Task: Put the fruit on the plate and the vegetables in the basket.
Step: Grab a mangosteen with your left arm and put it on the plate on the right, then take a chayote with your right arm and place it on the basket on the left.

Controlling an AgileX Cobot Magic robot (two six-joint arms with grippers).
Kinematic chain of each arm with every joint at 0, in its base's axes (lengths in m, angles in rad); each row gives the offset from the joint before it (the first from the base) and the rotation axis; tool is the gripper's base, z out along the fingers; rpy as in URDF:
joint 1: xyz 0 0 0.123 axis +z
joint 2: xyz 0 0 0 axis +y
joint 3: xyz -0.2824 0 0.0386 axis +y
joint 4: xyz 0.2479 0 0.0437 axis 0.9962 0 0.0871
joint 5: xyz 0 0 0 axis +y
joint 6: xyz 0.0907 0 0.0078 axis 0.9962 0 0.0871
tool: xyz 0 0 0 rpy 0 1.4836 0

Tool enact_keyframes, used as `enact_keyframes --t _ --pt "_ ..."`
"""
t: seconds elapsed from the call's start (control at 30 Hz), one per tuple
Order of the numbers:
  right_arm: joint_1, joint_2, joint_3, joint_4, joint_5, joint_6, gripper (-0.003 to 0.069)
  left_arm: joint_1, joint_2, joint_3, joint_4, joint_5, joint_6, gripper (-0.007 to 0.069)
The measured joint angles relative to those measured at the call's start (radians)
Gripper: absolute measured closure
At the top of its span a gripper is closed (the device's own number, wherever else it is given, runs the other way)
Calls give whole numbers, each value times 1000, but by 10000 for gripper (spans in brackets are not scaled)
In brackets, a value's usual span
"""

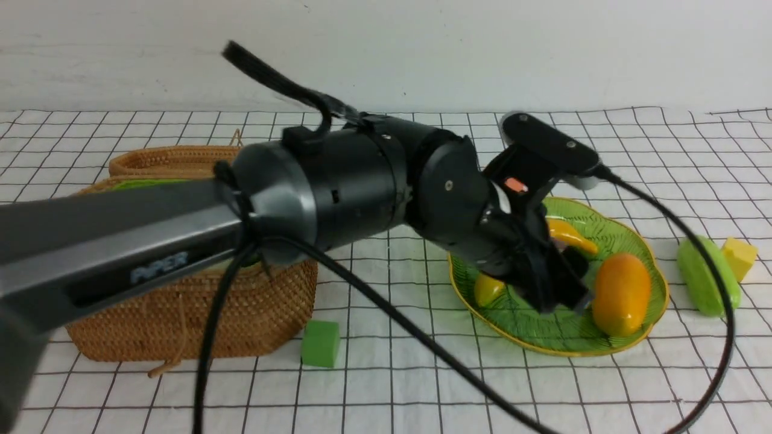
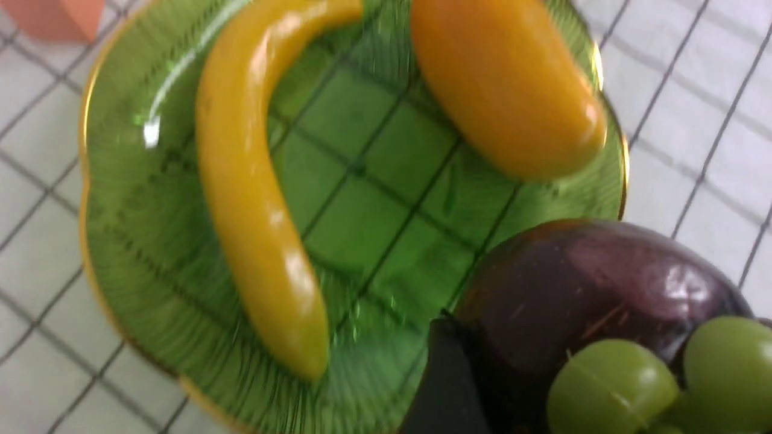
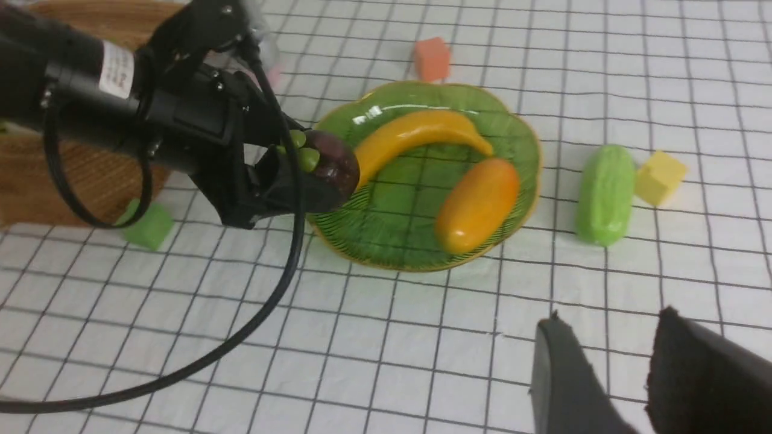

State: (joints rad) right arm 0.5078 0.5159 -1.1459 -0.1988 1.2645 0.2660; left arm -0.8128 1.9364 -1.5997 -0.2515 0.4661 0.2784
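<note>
My left gripper [image 1: 558, 283] is shut on the dark-purple mangosteen [image 2: 591, 289], green cap [image 2: 615, 386] toward the camera, over the edge of the green leaf-shaped plate [image 1: 561, 337]. In the right wrist view the mangosteen [image 3: 332, 169] is beside the banana's end. The yellow banana [image 2: 253, 193] and orange mango [image 2: 506, 90] lie on the plate [image 2: 362, 211]. The light-green gourd [image 1: 702, 276] lies on the cloth right of the plate. My right gripper [image 3: 609, 316] is open and empty above the cloth near the front. The basket [image 1: 181, 313] stands at the left, mostly behind my left arm. Radish and carrot are out of view.
A green cube [image 1: 321, 342] lies by the basket's front corner. A yellow cube [image 1: 739, 256] sits right of the gourd. An orange cube [image 3: 432, 58] lies behind the plate. A flat woven lid [image 1: 175, 160] is behind the basket. My left arm's cable [image 1: 422, 337] trails across the cloth.
</note>
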Motion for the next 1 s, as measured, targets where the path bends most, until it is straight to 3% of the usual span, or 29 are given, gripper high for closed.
enact_keyframes --t 0.23,0.37,0.57,0.63,0.73,0.8,0.83,0.87,0.9,1.0 --pt "0 18 0 -29 1 70 414 2 187 -145 -17 -34 2 61" --pt "0 22 0 -73 1 128 370 2 197 -172 12 26 2 -40" --pt "0 106 0 -90 1 151 283 2 52 -174 76 204 -9 -10" --pt "0 153 0 -98 1 151 265 2 -40 -176 94 285 -53 55" --pt "0 243 0 -141 1 151 257 2 -189 -176 143 403 -166 244" --pt "0 296 0 -161 1 151 256 2 -282 -165 181 466 -246 420" --pt "0 308 0 -164 1 151 256 2 -291 -163 181 471 -253 439" --pt "0 351 0 -169 -2 151 256 2 -352 -137 207 508 -278 554" --pt "0 377 0 -169 -6 150 256 2 -396 -109 221 527 -297 608" --pt "-13 470 2 -167 -33 128 256 2 -524 10 238 541 -317 638"
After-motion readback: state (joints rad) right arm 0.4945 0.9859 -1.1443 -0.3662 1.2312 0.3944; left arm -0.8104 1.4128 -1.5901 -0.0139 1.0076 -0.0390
